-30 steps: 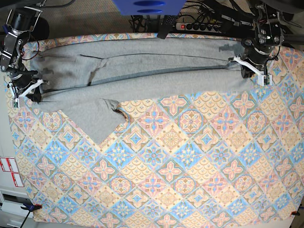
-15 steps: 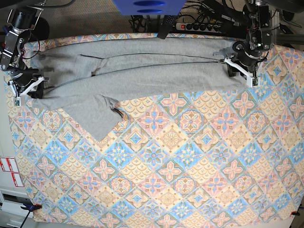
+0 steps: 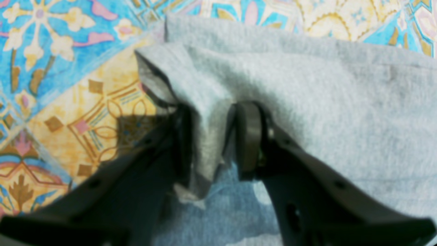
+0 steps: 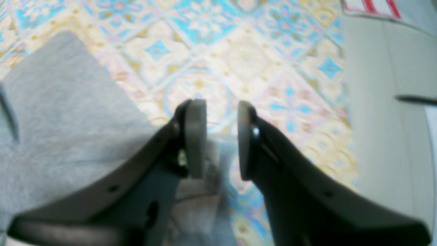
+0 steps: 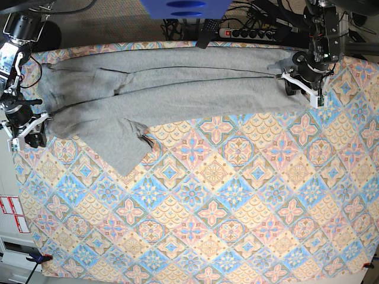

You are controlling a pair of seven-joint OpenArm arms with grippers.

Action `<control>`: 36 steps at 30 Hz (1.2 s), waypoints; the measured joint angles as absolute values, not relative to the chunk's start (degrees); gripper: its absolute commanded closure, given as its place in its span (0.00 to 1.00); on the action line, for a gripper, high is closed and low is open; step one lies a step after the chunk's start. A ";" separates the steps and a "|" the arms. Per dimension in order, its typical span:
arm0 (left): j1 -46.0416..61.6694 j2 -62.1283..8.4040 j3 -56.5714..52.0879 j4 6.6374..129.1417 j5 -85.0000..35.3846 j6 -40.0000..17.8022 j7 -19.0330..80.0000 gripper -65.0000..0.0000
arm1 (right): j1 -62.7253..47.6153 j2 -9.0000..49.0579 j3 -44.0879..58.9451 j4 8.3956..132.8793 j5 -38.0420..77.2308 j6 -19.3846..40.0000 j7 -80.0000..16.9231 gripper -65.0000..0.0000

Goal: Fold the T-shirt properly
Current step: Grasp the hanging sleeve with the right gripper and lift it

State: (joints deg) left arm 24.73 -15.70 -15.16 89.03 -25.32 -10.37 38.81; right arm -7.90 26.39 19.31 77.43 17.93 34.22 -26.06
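I'm looking at a heather-grey T-shirt [image 5: 177,89], plain on the side that is showing; it's lying on a tablecloth [image 5: 237,207] that is repeating diamond tiles in sky blue, peach-orange, pink and cream, each one carrying a flower-like medallion; I'm seeing the left gripper [image 3: 213,136] in dark grey to black with olive-grey pads; the right gripper [image 4: 222,136] is showing the same dark arms with paler grey-beige pads; a bright blue object [image 5: 185,8] is sitting at the far edge.
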 measured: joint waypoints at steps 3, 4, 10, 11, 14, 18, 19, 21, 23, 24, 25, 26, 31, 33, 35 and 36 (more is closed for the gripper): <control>24.64 -14.46 -16.27 89.03 -25.28 -10.33 38.57 0.66 | -2.39 25.61 8.34 75.05 17.41 35.38 -30.37 0.76; 24.71 -14.02 -17.10 89.03 -25.34 -10.37 38.61 0.66 | 0.08 25.17 5.43 73.47 18.00 35.90 -31.38 0.75; 24.60 -13.32 -17.98 89.03 -25.52 -10.35 38.94 0.66 | 8.47 26.30 -2.17 62.74 17.91 33.82 -32.67 0.66; 24.60 -13.30 -18.00 89.03 -25.52 -10.35 38.94 0.66 | 9.10 26.57 -3.22 60.86 17.58 34.04 -33.45 0.66; 24.62 -13.34 -18.00 89.03 -25.52 -10.39 38.96 0.66 | 12.49 26.15 -7.29 56.29 17.43 34.35 -33.67 0.65; 24.75 -13.30 -18.00 89.03 -25.54 -10.39 38.87 0.66 | 17.54 25.63 -12.08 51.40 18.46 34.44 -31.48 0.65; 24.77 -13.32 -18.00 89.03 -25.58 -10.46 38.74 0.66 | 17.80 25.82 -12.73 50.43 18.41 34.44 -31.46 0.65; 24.75 -13.32 -18.00 89.03 -25.52 -10.50 38.79 0.66 | 18.04 26.02 -13.58 48.82 17.89 34.24 -32.84 0.65; 24.77 -13.26 -18.00 89.03 -25.52 -10.37 38.74 0.66 | 18.72 26.04 -13.89 47.59 17.85 34.26 -33.21 0.65; 24.77 -13.21 -18.00 89.03 -25.52 -10.37 38.76 0.66 | 19.42 26.04 -13.89 47.09 17.87 34.26 -33.06 0.65; 24.77 -13.19 -18.00 89.03 -25.52 -10.37 38.76 0.66 | 20.16 26.02 -13.87 46.54 18.09 34.26 -32.38 0.65; 24.77 -13.21 -18.00 89.03 -25.54 -10.39 38.76 0.66 | 20.78 25.91 -13.87 46.02 18.13 34.24 -31.31 0.65; 24.73 -13.19 -17.98 89.03 -25.50 -10.37 38.72 0.66 | 20.03 23.68 -13.61 42.83 19.44 34.00 -28.69 0.65; 24.77 -13.19 -18.00 89.03 -25.54 -10.41 38.70 0.66 | 20.45 23.66 -13.72 42.11 19.14 34.30 -29.74 0.65; 24.75 -13.19 -18.00 89.03 -25.52 -10.44 38.76 0.66 | 20.82 23.77 -15.90 42.11 18.65 34.20 -29.50 0.65; 24.71 -13.19 -18.00 89.03 -25.50 -10.37 38.79 0.66 | 20.82 23.81 -17.28 42.11 18.65 33.95 -28.53 0.66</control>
State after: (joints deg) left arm 24.71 -13.19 -18.00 89.03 -25.50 -10.37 38.79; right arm 20.82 23.81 -17.28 42.11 18.65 33.95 -28.53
